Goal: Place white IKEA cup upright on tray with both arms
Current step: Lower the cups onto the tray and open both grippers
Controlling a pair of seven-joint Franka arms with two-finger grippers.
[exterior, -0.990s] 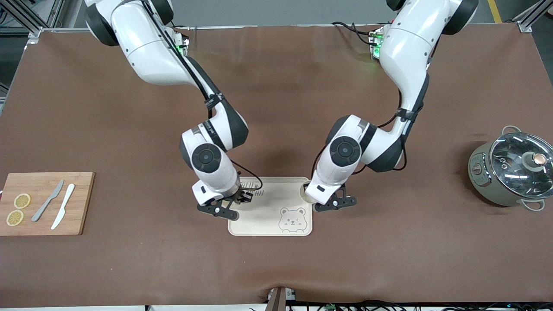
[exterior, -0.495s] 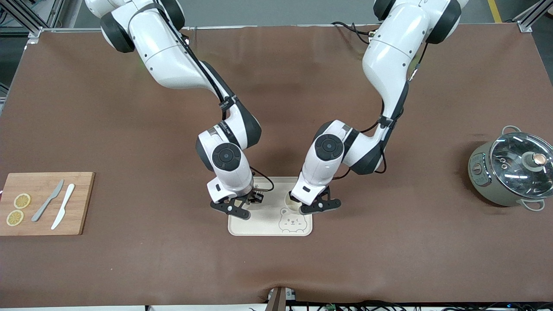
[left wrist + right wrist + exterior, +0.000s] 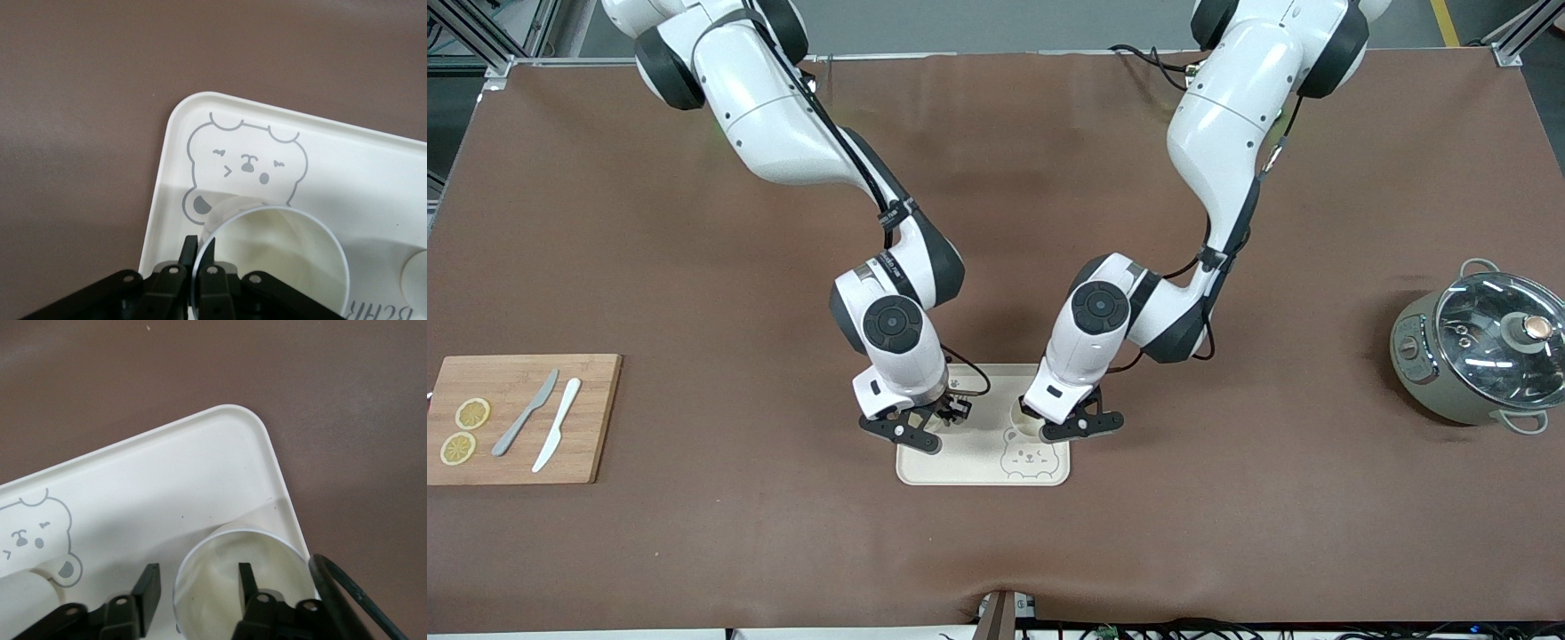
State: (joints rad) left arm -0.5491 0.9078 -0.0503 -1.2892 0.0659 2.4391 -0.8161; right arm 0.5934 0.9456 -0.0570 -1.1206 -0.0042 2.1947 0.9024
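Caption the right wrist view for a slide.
Right claw, fingers spread astride the rim of a white cup standing upright at a corner of the bear-print tray.

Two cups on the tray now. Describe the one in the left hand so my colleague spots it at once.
Find the flat cream rectangular tray mid-table. The white round cup sits upright at the grey bear-face drawing, its rim pinched by the left hand. The other white cup, under the open right hand, stands away from the bear.

Both arms reach down side by side, left gripper [image 3: 200, 250] clamped, right gripper [image 3: 200, 583] parted.
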